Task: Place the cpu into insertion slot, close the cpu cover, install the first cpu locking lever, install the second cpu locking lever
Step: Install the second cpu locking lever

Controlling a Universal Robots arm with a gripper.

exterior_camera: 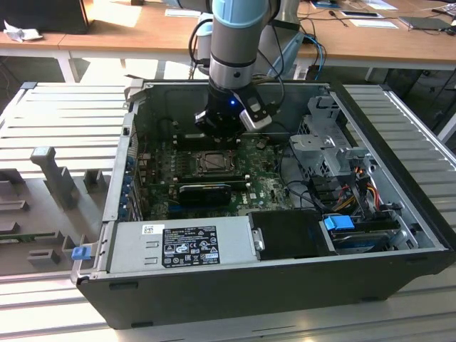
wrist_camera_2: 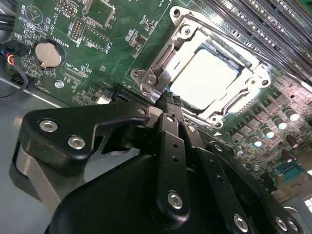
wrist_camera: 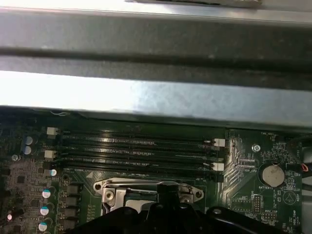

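The cpu (wrist_camera_2: 204, 80) lies flat in the insertion slot (exterior_camera: 213, 164) on the green motherboard; its silver top shines bright. The cpu cover (wrist_camera_2: 187, 36) lies down over it, and the chip shows through the cover's square window. My gripper (wrist_camera_2: 165, 97) is shut with nothing between its fingers. Its tips sit at the socket's edge, by a metal lever end (wrist_camera_2: 151, 78) at one corner; I cannot tell whether they touch it. In the exterior view the gripper (exterior_camera: 216, 140) hangs just above the far edge of the socket. In the first wrist view the gripper (wrist_camera: 165, 187) hides the socket's middle.
The motherboard sits inside an open computer case (exterior_camera: 399, 164). Long black memory slots (wrist_camera: 136, 151) run beside the socket, near the case wall (wrist_camera: 156, 97). A coin battery (wrist_camera_2: 48, 53), a long black card (exterior_camera: 203, 191), a power supply (exterior_camera: 178, 246) and drive cages with cables (exterior_camera: 335, 149) surround it.
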